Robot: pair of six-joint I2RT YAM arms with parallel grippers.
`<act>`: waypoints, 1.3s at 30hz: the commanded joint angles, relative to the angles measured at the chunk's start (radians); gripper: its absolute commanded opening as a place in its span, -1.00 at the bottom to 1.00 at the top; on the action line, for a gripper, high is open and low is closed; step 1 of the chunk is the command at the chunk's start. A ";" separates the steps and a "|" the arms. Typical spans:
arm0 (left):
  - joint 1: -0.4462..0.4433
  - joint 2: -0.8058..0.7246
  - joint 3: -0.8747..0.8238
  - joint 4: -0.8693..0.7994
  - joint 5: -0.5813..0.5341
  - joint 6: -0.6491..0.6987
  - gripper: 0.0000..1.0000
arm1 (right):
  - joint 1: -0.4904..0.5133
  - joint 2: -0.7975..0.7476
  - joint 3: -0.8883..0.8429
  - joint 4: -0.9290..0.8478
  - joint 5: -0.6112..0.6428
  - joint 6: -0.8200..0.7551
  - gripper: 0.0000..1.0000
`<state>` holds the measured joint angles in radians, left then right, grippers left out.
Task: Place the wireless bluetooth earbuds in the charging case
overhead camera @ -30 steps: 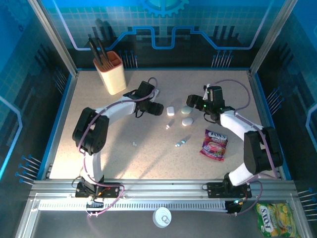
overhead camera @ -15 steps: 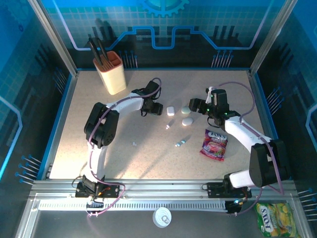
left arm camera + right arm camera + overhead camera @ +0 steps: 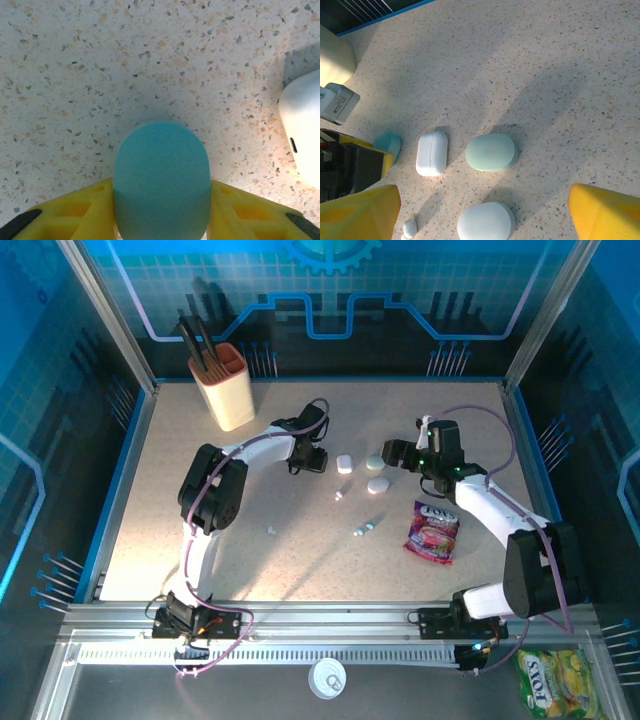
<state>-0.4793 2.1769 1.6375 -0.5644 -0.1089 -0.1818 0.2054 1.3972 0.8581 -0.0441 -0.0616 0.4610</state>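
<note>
My left gripper is low on the table, its yellow fingers shut on a teal pebble-shaped case. A white oblong case lies just to its right, shut. Beyond that lie a mint-green case and a white pebble case, both shut. My right gripper hovers open beside these, with nothing between its fingers. Tiny earbuds lie loose on the table: one white bud near the cases, one further left, and a light-blue pair.
A cream cup holding black tools stands at the back left. A purple candy packet lies just left of the right arm's forearm. A yellow-green packet and a white round lid lie off the table at the front.
The left arm's elbow has swung inward and its wrist has turned, the gripper staying by the white case. The right gripper drew back slightly and is still moving.
</note>
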 commanded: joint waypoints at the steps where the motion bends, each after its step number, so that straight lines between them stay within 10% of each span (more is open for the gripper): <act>1: -0.016 -0.017 -0.006 -0.015 -0.010 0.037 -0.15 | -0.017 -0.058 0.015 -0.039 -0.035 -0.024 0.75; 16: -0.026 -0.351 -0.389 0.380 0.279 0.259 -0.27 | -0.019 -0.157 0.048 -0.279 -0.330 -0.042 0.76; 23: -0.039 -0.533 -0.667 0.725 0.621 0.501 -0.13 | -0.026 -0.137 0.057 -0.287 -0.525 -0.020 0.76; 29: -0.059 -0.579 -0.698 0.728 0.673 0.615 -0.12 | -0.019 -0.042 0.067 -0.187 -0.831 0.095 0.72; 39: -0.093 -0.612 -0.721 0.787 0.679 0.677 -0.10 | 0.069 0.070 0.114 -0.235 -0.839 0.098 0.41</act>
<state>-0.5617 1.5959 0.9295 0.1741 0.5251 0.4477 0.2512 1.4387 0.9436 -0.2604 -0.8581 0.5549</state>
